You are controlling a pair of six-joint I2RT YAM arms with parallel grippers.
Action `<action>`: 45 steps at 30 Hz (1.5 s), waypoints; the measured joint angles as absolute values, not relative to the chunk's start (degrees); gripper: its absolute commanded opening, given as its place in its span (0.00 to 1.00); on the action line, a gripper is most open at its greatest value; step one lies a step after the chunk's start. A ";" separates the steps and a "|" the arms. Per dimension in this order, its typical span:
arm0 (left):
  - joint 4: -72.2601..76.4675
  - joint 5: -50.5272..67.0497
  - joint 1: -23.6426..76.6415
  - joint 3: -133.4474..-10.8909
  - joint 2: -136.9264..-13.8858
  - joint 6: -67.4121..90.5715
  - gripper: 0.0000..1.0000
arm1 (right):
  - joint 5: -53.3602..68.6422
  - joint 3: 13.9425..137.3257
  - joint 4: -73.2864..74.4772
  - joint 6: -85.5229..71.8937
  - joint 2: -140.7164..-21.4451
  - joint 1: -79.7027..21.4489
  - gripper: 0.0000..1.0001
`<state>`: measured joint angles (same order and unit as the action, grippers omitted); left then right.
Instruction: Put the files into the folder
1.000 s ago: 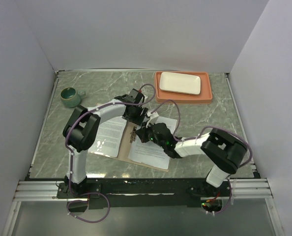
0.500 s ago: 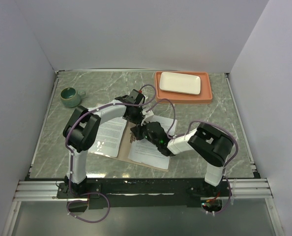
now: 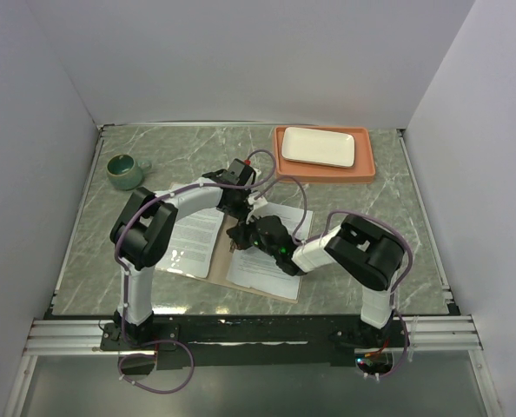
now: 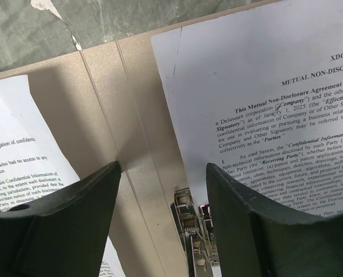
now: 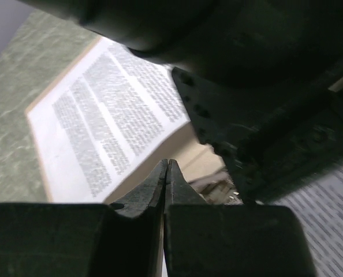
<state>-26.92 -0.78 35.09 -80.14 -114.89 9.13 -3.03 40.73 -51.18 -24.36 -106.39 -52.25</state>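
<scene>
The tan folder (image 3: 217,254) lies open on the table with a printed sheet on its left half (image 3: 191,239) and another on its right half (image 3: 260,269). My left gripper (image 3: 240,208) is open above the folder's crease (image 4: 111,109), its fingers (image 4: 62,225) straddling a metal clip (image 4: 194,234). The right sheet (image 4: 275,86) and left sheet (image 4: 18,161) show on either side. My right gripper (image 3: 238,241) is shut, its tips (image 5: 167,164) low over the crease beside the clip (image 5: 217,187). I see nothing held between them.
A salmon-orange tray (image 3: 324,167) with a white plate (image 3: 319,146) stands at the back right. A green mug (image 3: 124,170) stands at the back left. The left arm's dark wrist (image 5: 264,86) hangs close over my right gripper.
My right arm's elbow has swung left toward the table's middle while its gripper stayed at the crease. The left arm has hardly moved.
</scene>
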 measured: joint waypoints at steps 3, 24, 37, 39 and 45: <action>-26.81 -0.89 35.09 -80.07 -114.87 9.13 0.67 | -0.12 41.65 -51.99 -24.32 -107.18 -52.25 0.01; -25.67 -1.02 35.09 -79.02 -114.37 8.86 0.65 | 6.76 42.46 -52.80 -23.94 -109.62 -51.59 0.00; -24.86 -1.17 35.09 -78.35 -114.06 8.71 0.64 | 7.22 42.44 -52.88 -23.94 -110.30 -51.59 0.00; -24.86 -1.23 35.09 -78.32 -114.04 8.71 0.64 | 7.22 42.46 -52.64 -24.10 -110.45 -51.59 0.00; -24.58 -1.37 35.09 -78.11 -113.95 8.71 0.63 | 7.20 42.41 -52.64 -24.82 -110.76 -51.59 0.00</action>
<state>-24.58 -1.37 35.09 -78.11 -113.95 8.71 7.20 42.41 -52.64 -24.82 -110.76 -51.59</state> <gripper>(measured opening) 0.637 0.008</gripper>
